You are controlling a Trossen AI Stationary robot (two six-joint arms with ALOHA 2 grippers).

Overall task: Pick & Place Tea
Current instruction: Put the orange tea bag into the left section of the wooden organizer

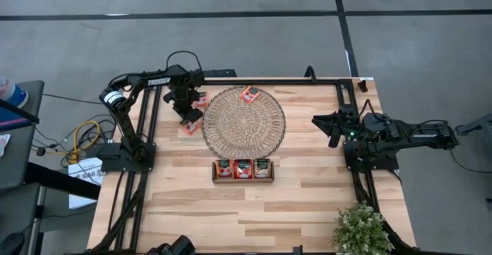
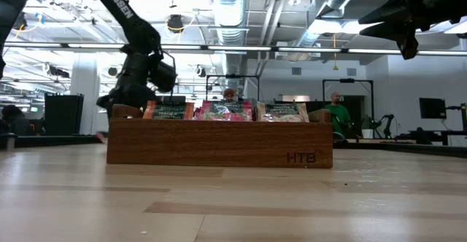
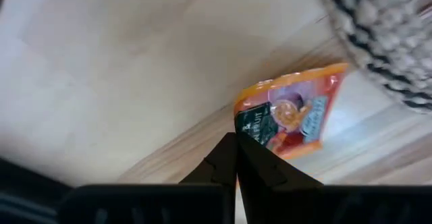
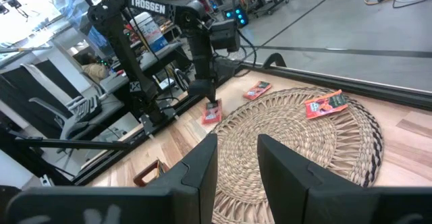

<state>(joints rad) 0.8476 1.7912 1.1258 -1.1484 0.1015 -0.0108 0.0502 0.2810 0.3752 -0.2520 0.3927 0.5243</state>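
"TROSSEN" is read in white on the left arm (image 1: 157, 79) at upper left of the high view. "HTB" is seen stamped on the wooden tray (image 2: 219, 144), lower right of its front. Sachet print is not legible.

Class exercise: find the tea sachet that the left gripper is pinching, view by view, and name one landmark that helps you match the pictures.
High view: sachet under the left gripper, just left of the mat.
Low view: only a bit visible, just left of the tray's left end.
Left wrist view: sachet centre, fingertips shut on its corner.
Right wrist view: sachet below the far arm's gripper, at the mat's edge.
Shared landmark: the mat, absent only from the low view.
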